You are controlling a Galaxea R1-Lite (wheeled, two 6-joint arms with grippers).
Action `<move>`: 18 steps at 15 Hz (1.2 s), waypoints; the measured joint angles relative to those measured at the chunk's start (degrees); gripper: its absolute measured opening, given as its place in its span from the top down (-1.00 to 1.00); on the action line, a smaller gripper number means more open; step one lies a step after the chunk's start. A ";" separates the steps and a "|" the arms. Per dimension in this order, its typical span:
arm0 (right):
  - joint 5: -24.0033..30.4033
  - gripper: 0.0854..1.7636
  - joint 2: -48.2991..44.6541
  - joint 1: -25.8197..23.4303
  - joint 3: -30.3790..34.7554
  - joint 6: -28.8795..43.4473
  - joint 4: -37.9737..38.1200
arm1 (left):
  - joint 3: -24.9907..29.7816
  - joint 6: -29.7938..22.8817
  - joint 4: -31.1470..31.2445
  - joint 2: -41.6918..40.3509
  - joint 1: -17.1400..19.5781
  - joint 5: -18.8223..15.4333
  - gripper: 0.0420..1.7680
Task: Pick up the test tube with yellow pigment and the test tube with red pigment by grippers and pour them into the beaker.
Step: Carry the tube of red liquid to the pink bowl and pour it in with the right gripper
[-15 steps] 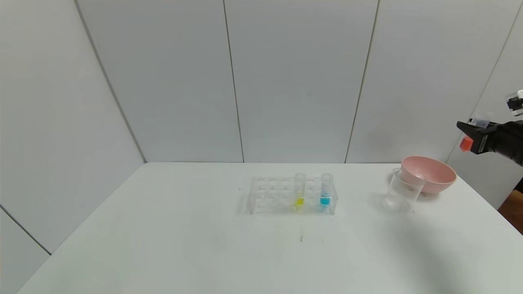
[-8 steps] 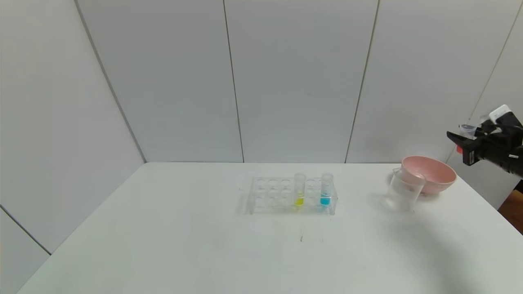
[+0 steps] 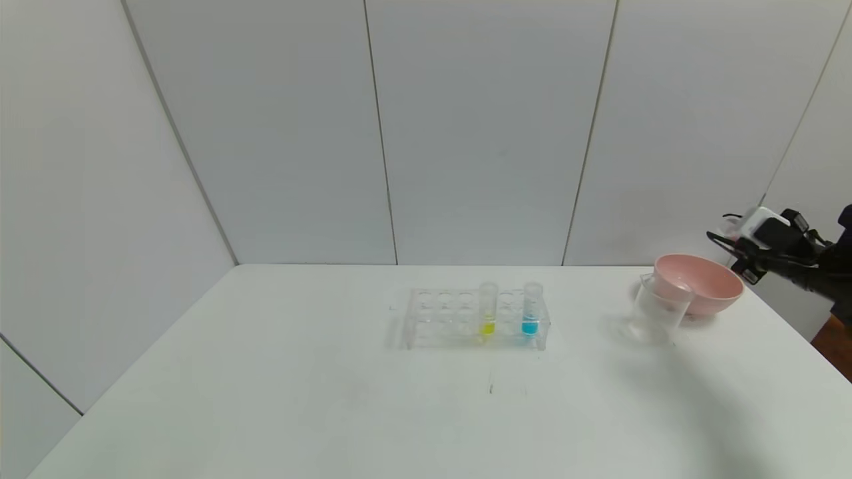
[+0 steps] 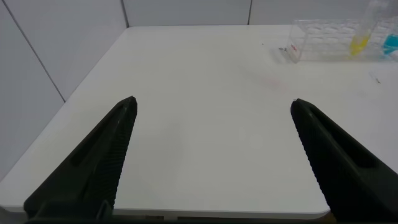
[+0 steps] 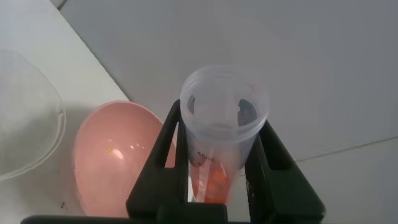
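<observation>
My right gripper [image 3: 732, 245] hangs at the far right, above and behind the pink bowl, and is shut on the test tube with red pigment [image 5: 222, 134], which lies tipped with its open mouth pointing back toward the wrist. Red-orange liquid sits low in the tube between the black fingers [image 5: 163, 162]. The beaker [image 3: 657, 311] stands in front of the bowl, below and left of the gripper; its rim also shows in the right wrist view [image 5: 28, 118]. The test tube with yellow pigment [image 3: 488, 310] stands upright in the clear rack [image 3: 439, 319]. My left gripper [image 4: 211, 109] is open and empty over the table's left part.
A pink bowl [image 3: 705, 279] stands at the table's right rear corner, touching the beaker, and shows in the right wrist view [image 5: 118, 155]. A tube with blue liquid [image 3: 530, 309] stands in the rack right of the yellow one. The table's right edge [image 3: 799, 332] is close to the bowl.
My right gripper has come down and moved left toward the bowl and beaker, turning the red tube over from upright to tipped. The rack, beaker and bowl have not moved.
</observation>
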 joint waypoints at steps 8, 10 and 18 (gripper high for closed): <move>-3.96 0.41 0.88 2.54 -0.13 -17.38 -0.49 | 0.00 -0.02 0.00 0.00 0.00 0.00 -1.00; -5.34 0.41 1.04 2.93 0.50 -21.47 -1.63 | 0.00 0.00 0.00 0.00 0.00 0.00 -1.00; -9.09 0.41 2.08 4.16 2.49 -30.92 -5.56 | 0.00 0.00 0.00 0.00 0.00 0.00 -1.00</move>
